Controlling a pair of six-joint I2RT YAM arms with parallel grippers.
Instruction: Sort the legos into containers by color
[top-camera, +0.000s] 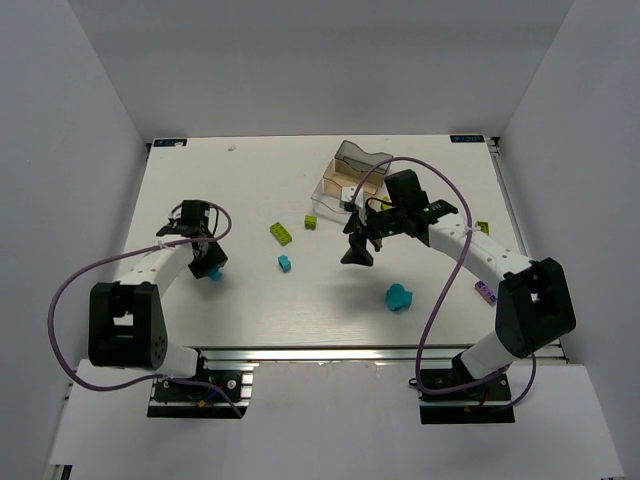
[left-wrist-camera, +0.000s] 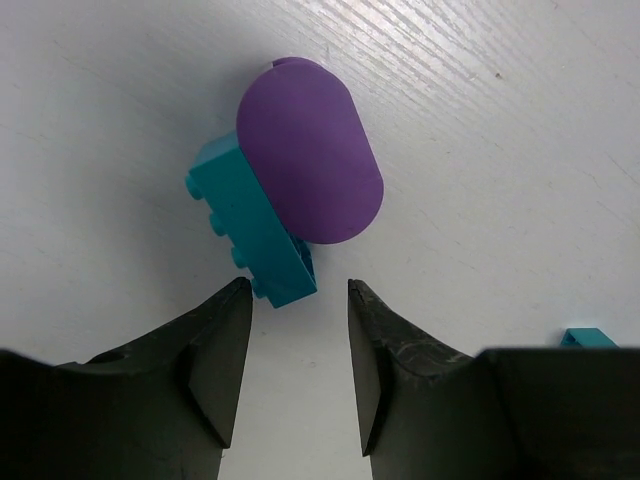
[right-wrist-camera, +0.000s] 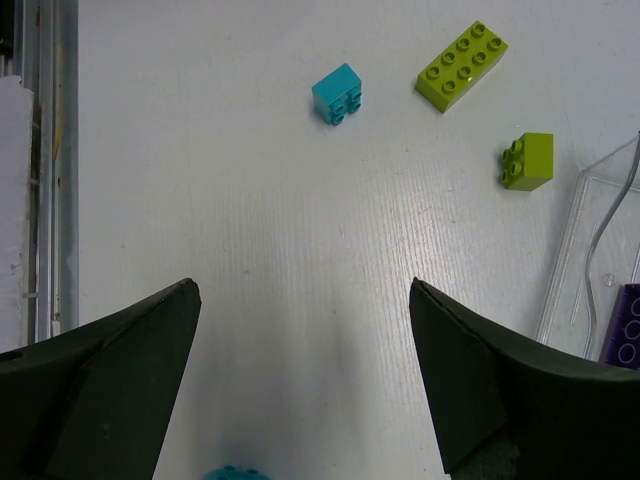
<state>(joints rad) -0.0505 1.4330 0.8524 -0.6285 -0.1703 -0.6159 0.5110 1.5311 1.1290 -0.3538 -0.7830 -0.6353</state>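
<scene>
Overhead and wrist views of the white table (top-camera: 250, 170). The left gripper (left-wrist-camera: 298, 320) is released and empty, its jaws apart and their tips just short of a cyan-blue studded plastic brick (left-wrist-camera: 250, 235). A purple round-ended plastic piece (left-wrist-camera: 310, 150) lies touching that brick. The right gripper (right-wrist-camera: 303, 300) hangs above the table, jaws spread wide, grasping nothing. In its wrist view lie a small cyan-blue square brick (right-wrist-camera: 338, 93), a long lime-green brick (right-wrist-camera: 461, 66) and a small lime-green square brick (right-wrist-camera: 528, 160), all apart from one another. The last lies nearest the clear plastic tray (right-wrist-camera: 585, 250), whose smoky grey wavy end (top-camera: 362, 155) faces the far edge. A purple studded brick (right-wrist-camera: 628, 325) shows through the tray's wall; which compartment holds it cannot be told. Loose on the table toward the right lie a larger cyan-blue piece (top-camera: 399, 297), a far-right lime-green brick (top-camera: 482, 227) and a far-right purple brick (top-camera: 485, 292).
</scene>
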